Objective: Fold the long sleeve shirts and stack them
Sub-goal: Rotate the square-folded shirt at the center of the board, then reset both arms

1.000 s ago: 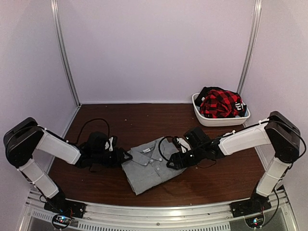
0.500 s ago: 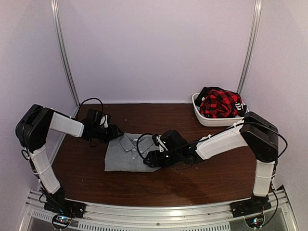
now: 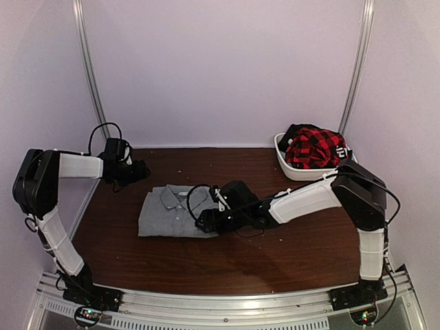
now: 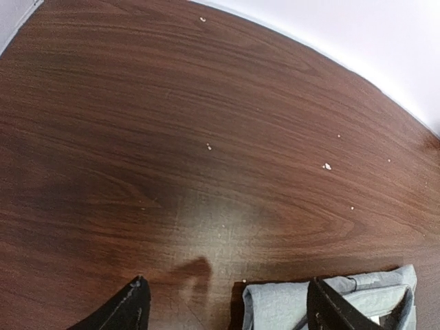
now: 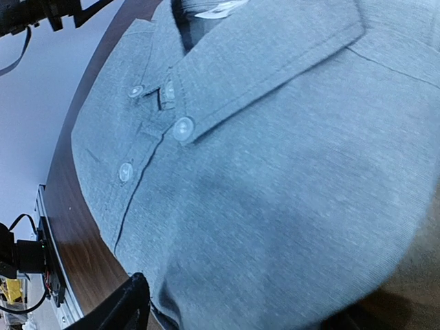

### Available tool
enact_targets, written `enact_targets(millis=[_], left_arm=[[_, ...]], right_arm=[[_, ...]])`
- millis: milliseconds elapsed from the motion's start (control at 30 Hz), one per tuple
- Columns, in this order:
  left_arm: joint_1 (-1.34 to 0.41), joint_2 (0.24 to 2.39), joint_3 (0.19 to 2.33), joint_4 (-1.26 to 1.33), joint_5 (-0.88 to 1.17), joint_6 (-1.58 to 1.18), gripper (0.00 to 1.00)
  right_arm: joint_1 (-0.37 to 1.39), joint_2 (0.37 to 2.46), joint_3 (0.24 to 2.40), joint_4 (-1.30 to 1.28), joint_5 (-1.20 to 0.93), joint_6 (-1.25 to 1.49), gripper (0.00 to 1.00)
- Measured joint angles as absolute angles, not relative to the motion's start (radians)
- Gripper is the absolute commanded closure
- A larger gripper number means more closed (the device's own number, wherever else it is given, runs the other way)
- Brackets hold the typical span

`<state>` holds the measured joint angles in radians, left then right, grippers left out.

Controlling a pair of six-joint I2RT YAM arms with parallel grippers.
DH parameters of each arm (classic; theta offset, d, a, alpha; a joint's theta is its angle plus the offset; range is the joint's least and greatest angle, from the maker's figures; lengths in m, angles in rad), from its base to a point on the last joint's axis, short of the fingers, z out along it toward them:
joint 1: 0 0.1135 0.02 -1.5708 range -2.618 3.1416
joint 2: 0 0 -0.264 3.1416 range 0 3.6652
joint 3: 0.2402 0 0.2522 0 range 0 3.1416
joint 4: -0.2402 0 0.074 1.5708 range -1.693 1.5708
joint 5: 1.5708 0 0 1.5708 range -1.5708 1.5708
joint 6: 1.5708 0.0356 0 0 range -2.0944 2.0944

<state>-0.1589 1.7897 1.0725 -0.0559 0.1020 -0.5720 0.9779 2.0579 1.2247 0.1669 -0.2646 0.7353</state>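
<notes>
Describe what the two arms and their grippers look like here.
Both the left arm and right arm have white tubular links between bulky black joints. Thin black cables loop loosely near each wrist. The left gripper and right gripper are black, with dark tapering fingers. No markings are legible.

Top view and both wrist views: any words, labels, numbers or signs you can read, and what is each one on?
White marks on the black garment in the basket: too blurred to read.
White neck label inside the collar of the grey shirt: no print legible.
No other text shows in any view.
</notes>
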Motion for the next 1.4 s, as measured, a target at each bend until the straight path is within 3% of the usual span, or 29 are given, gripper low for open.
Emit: enact_targets(millis=[267,367,600,867,1133,1400], left_arm=[[-0.171,1.549,0.962,-0.078,0.081,-0.562,0.16],[-0.185,1.445,0.941,-0.080,0.076,-0.548,0.03],[-0.295,1.236,0.959,-0.114,-0.014,-0.462,0.02],[-0.369,1.216,1.079,-0.175,-0.105,-0.336,0.02],[-0.365,1.177,1.065,-0.204,-0.209,-0.317,0.02],[-0.363,1.098,1.015,-0.193,-0.148,-0.255,0.02]], right_arm=[[0.902,1.813,1.087,0.052,-0.150,0.673,0.07],[0.849,1.721,1.072,-0.019,-0.086,0.623,0.04],[0.709,1.496,1.070,-0.209,0.094,0.484,0.00],[0.526,1.306,1.113,-0.302,0.175,0.365,0.00],[0.491,1.260,1.162,-0.377,0.216,0.282,0.00],[0.490,1.105,1.118,-0.342,0.217,0.231,0.00]])
